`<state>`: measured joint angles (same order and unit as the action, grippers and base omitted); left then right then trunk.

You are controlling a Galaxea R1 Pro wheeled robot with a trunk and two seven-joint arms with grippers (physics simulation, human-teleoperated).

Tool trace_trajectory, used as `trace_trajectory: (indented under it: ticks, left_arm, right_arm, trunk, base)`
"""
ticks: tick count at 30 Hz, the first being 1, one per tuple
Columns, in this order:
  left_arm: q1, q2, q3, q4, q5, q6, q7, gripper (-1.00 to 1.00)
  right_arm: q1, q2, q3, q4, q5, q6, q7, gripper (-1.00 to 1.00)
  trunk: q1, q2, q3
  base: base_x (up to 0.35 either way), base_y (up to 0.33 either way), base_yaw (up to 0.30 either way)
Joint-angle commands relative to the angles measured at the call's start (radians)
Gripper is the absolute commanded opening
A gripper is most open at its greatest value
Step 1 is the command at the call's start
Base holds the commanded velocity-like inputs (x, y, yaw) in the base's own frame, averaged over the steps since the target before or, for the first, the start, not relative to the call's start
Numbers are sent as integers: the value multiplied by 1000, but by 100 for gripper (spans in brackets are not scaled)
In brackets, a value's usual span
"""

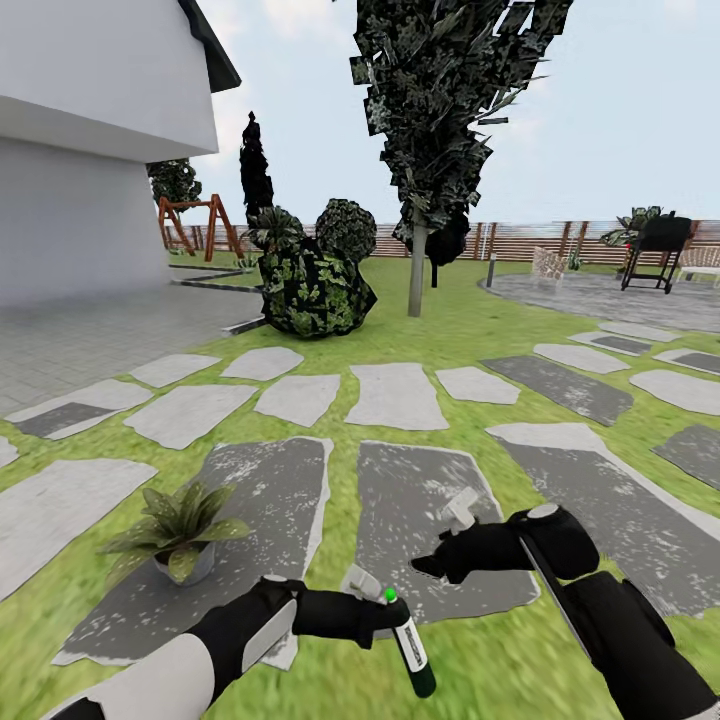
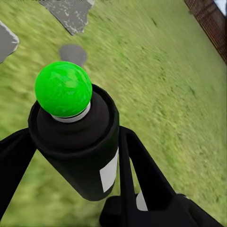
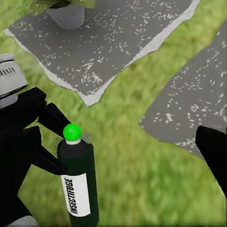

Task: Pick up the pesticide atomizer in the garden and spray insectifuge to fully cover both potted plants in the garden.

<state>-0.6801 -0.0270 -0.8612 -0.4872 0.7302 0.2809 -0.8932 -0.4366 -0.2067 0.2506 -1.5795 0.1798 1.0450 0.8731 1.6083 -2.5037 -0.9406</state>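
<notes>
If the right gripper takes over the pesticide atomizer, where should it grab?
Probably the lower body, at or below the white label: the left gripper clamps the pesticide atomizer just under its green cap. Come in from the robot's right, the side clear of the left arm.

The left gripper point(image 1: 378, 608) is clamped on the atomizer point(image 1: 410, 645), with open lawn point(image 1: 480, 680) below and around it. The potted plant point(image 1: 180, 530) stands well apart to its outer side on a grey slab point(image 1: 250, 540), open air between them. The right gripper point(image 1: 440, 545) hangs near, just ahead on the inner side, crowding that flank.
</notes>
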Motion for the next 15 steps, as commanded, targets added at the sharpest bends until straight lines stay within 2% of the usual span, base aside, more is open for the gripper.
trace_trajectory:
  ticks: [1, 6, 10, 15]
  left_arm:
    - [-1, 1, -4, -1, 11, 9, -1, -100]
    - [6, 5, -5, -42, 9, -11, 5, -100]
    - [8, 0, -5, -59, 10, -15, 3, -100]
    - [12, 9, -5, -102, 11, -20, -1, -100]
  right_arm:
    - [-1, 0, 6, 4, 12, 2, 9, -100]
    - [-3, 1, 37, 40, 18, 2, 9, -100]
    - [-3, 7, 42, 43, 18, 2, 9, -100]
    - [-2, 4, 42, 44, 18, 2, 9, -100]
  trunk:
    - [0, 0, -1]
    - [0, 0, -1]
    - [0, 0, -1]
    - [0, 0, -1]
  base:
    - [0, 0, 0]
    - [0, 0, 0]
    - [0, 0, 0]
    - [0, 0, 0]
